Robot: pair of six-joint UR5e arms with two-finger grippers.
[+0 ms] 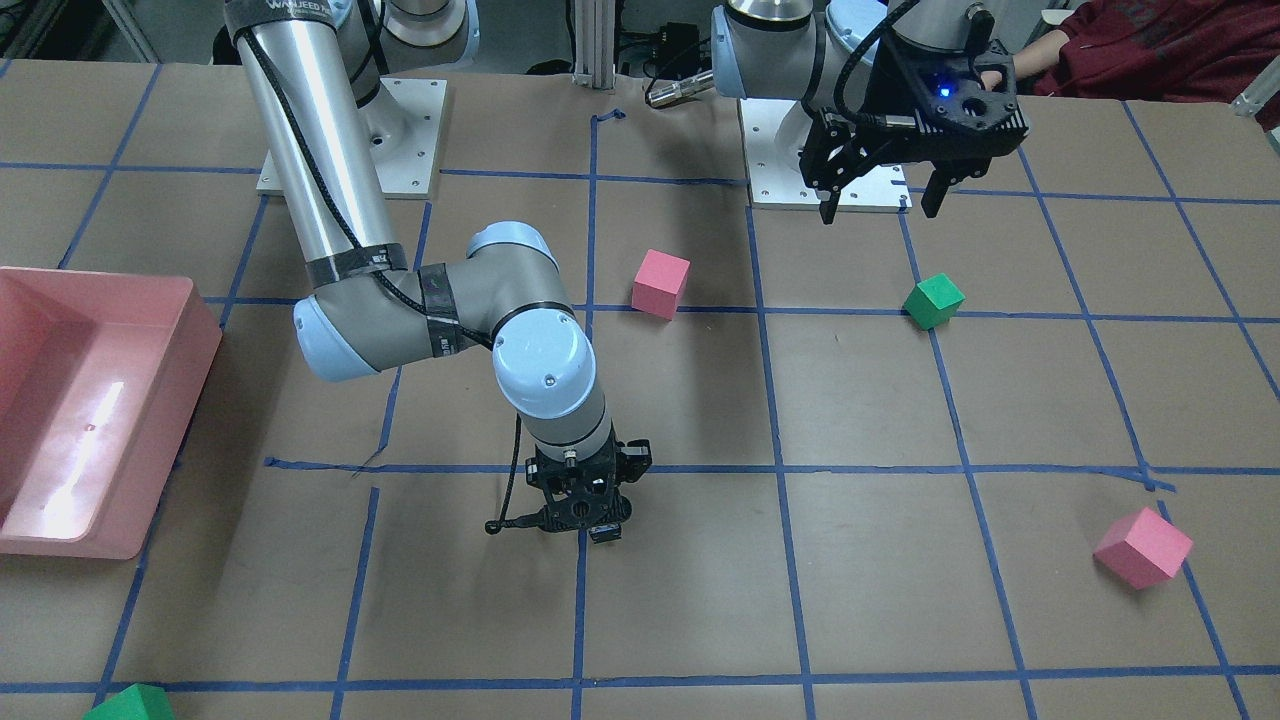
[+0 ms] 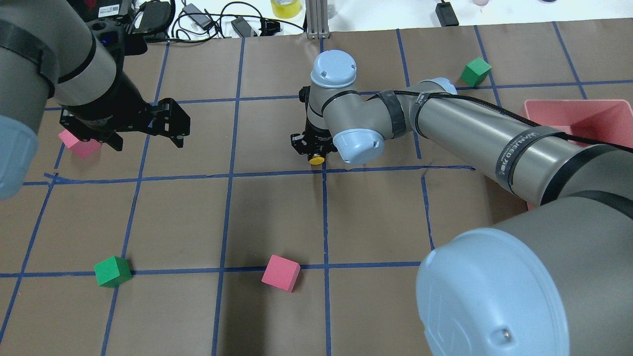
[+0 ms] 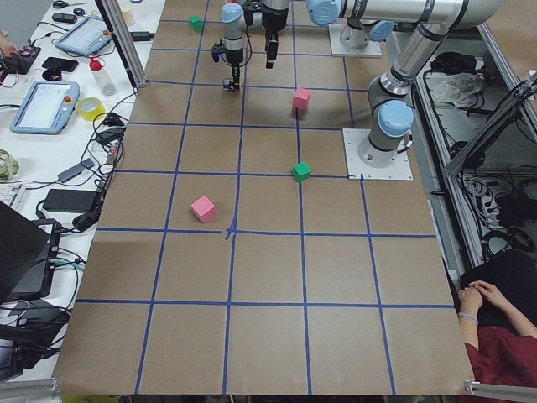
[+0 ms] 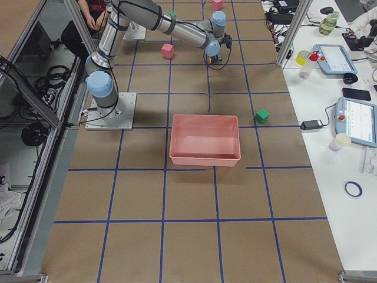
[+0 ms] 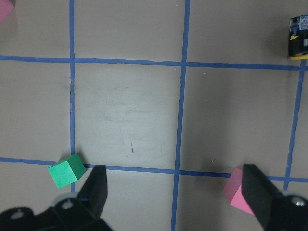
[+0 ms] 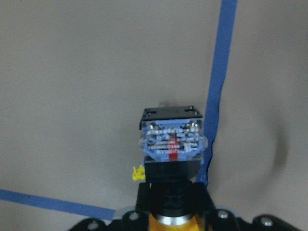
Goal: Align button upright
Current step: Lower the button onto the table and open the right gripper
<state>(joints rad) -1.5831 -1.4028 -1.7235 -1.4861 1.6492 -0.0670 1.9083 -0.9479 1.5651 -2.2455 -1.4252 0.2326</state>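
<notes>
The button (image 6: 172, 144) lies on its side between my right gripper's (image 1: 588, 522) fingers, low over the table's middle. Its silvery-blue contact block (image 1: 605, 533) points away from the robot, and its yellow cap (image 2: 316, 159) points toward the robot. The right gripper (image 2: 313, 147) is shut on the button's black body. I cannot tell whether the button touches the table. The button also shows at the top right edge of the left wrist view (image 5: 298, 36). My left gripper (image 1: 880, 208) hangs open and empty, high above the table near its base, well away from the button.
A pink cube (image 1: 660, 283) and a green cube (image 1: 933, 301) lie between the arms' bases and the button. Another pink cube (image 1: 1142, 547) and another green cube (image 1: 130, 703) lie farther out. A pink bin (image 1: 200, 320) stands on the robot's right side.
</notes>
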